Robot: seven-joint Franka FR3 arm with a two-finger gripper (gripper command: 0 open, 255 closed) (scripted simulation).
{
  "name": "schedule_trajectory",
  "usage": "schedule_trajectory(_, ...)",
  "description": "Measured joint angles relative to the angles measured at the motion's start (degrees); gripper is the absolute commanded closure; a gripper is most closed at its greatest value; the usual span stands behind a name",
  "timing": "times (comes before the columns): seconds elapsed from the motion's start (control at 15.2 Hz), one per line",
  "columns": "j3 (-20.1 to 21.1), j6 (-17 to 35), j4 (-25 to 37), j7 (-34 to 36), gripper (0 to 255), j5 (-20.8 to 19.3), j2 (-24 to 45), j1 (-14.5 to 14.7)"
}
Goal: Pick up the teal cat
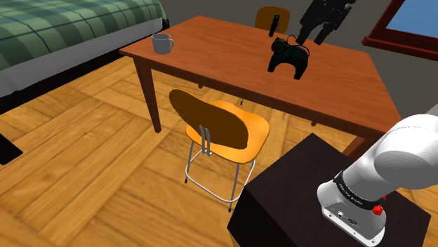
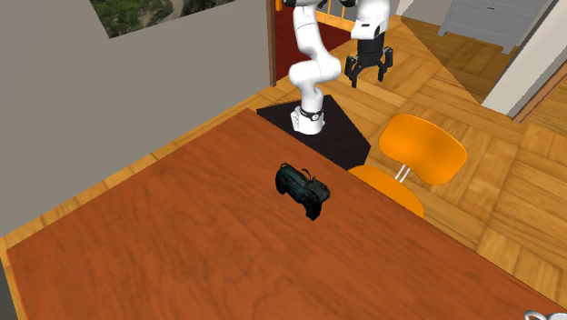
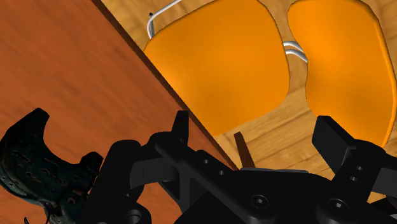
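Note:
The cat figurine (image 1: 288,57) is very dark, nearly black with a teal tinge. It stands upright on the brown wooden table (image 1: 231,52). From across the table the cat (image 2: 303,189) shows near the middle of the tabletop. My gripper (image 1: 313,36) hangs in the air well above the table, apart from the cat. In the second exterior view the gripper (image 2: 368,73) is open with nothing between its fingers. In the wrist view the cat (image 3: 38,167) lies off to one side of the open gripper (image 3: 257,137), and the table edge runs between the fingers.
An orange chair (image 1: 226,130) is tucked at the table's near side, its seat (image 3: 219,60) below the gripper. A grey mug (image 1: 163,43) sits at the table's corner on the shoulder view's left. A second chair (image 1: 272,17) stands at the far side, a bed (image 1: 63,31) off to the left of the table in that view.

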Motion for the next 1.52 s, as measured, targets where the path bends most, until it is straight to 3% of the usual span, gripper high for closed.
schedule_trajectory(0.2, -1.1, 0.51, 0.15, -2.12, 0, -1.24, 1.3, -0.19)
schedule_trajectory(0.86, -9.81, 6.07, 2.8, -19.13, 0, -10.66, 13.13, -1.75)
schedule_trajectory(1.52, -17.6, 11.31, 13.27, -35.91, 0, -16.74, 29.86, -3.12)
